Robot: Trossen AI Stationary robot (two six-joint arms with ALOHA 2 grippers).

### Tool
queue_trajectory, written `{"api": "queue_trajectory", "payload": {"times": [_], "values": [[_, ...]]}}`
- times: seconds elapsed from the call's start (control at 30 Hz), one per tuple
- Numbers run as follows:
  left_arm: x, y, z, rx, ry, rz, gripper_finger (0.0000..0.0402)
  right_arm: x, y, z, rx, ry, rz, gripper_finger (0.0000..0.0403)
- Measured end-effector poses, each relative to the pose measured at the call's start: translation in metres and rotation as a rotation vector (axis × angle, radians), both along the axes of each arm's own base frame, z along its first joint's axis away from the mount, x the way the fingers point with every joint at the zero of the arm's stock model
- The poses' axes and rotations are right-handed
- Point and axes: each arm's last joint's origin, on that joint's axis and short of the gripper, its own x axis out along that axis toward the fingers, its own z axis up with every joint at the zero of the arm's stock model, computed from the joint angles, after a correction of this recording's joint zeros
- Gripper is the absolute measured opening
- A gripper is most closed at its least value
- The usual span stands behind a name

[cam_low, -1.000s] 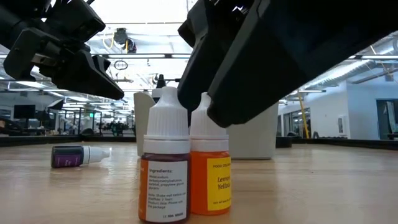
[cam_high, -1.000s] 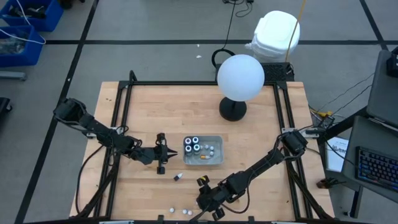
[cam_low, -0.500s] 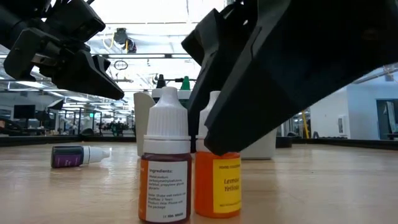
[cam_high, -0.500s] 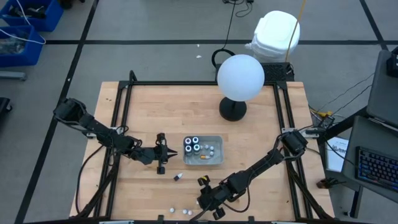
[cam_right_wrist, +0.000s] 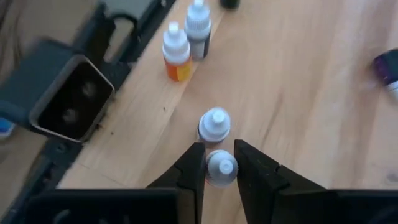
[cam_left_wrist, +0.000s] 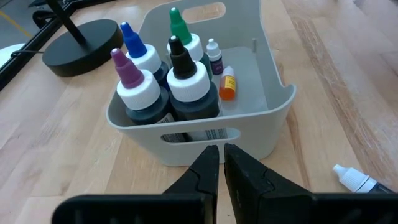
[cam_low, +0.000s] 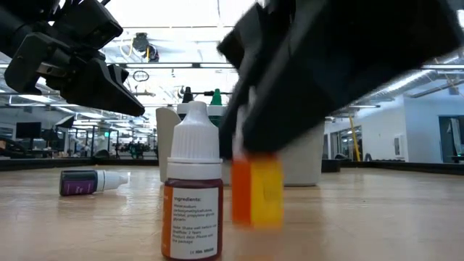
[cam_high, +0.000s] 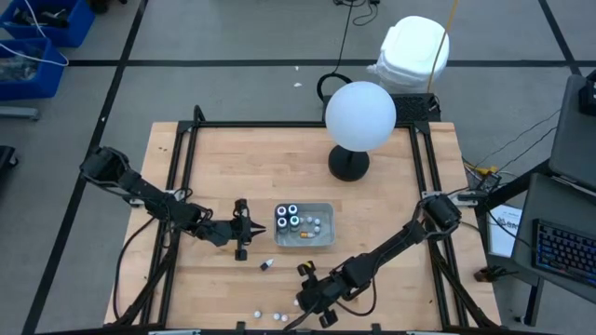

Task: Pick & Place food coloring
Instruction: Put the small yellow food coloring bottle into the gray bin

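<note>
The right pincer (cam_right_wrist: 220, 169) is working at the near edge of the wooden worktop (cam_high: 391, 200), its two dark fingers (cam_right_wrist: 189, 167) clamped on the white cap of a small yellow food coloring bottle (cam_low: 256, 190). In the low view that bottle is showing as a blurred orange-yellow block beneath the dark mass of the pincer, and it seems to be lifted just clear of the wood, though the blur makes that hard to confirm. Just beside it a red-brown dropper bottle (cam_low: 192, 194) with a white cap is standing upright on the worktop. The right wrist view is showing this neighbour touching or nearly touching the gripped one, with two more small bottles (cam_right_wrist: 186, 40) standing together farther off, near a dark frame at the worktop's edge.

The left pincer (cam_high: 244, 228) is waiting just beside the grey bin (cam_left_wrist: 273, 118), its fingers pressed together and holding nothing. Inside the bin four larger dark bottles (cam_left_wrist: 168, 81) with white collars and coloured tips are standing in a cluster, with two tiny bottles (cam_left_wrist: 222, 68) behind them. A purple-labelled bottle (cam_low: 92, 181) is lying on its side on the wood between the bin and the right pincer. A black lamp base (cam_high: 348, 164) is sitting well apart at the far side.
</note>
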Motion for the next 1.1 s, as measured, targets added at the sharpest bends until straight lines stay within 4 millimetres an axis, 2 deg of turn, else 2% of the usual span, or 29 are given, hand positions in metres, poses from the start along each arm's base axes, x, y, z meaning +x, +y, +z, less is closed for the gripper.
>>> {"api": "queue_trajectory", "payload": {"times": [0.1, 0.2, 0.37, 0.47, 0.57, 0.7, 1.0, 1.1], "values": [[0.000, 0.000, 0.000, 0.000, 0.000, 0.000, 0.0035, -0.005, -0.004, 0.024, -0.004, -0.030, -0.016, 0.0061], [0.000, 0.000, 0.000, 0.000, 0.000, 0.000, 0.0035, -0.015, -0.014, 0.051, -0.087, -0.063, -0.060, 0.0061], [0.000, 0.000, 0.000, 0.001, 0.000, 0.002, 0.0035, -0.027, -0.048, 0.101, -0.208, -0.159, -0.221, 0.0060], [0.000, 0.001, 0.000, 0.002, 0.000, 0.007, 0.0035, -0.027, -0.072, 0.115, -0.235, -0.159, -0.289, 0.0060], [0.001, 0.003, 0.000, -0.001, 0.000, 0.016, 0.0035, -0.020, -0.095, 0.115, -0.255, -0.127, -0.340, 0.0060], [0.002, 0.006, -0.001, -0.004, 0.011, 0.029, 0.0035, -0.009, -0.116, 0.098, -0.248, -0.046, -0.356, 0.0059], [0.000, 0.007, -0.004, -0.008, 0.040, 0.041, 0.0035, -0.010, -0.135, 0.050, -0.239, -0.027, -0.387, 0.0059], [0.000, 0.007, -0.004, -0.005, 0.040, 0.040, 0.0035, -0.011, -0.140, 0.041, -0.214, -0.034, -0.390, 0.0059]]}}
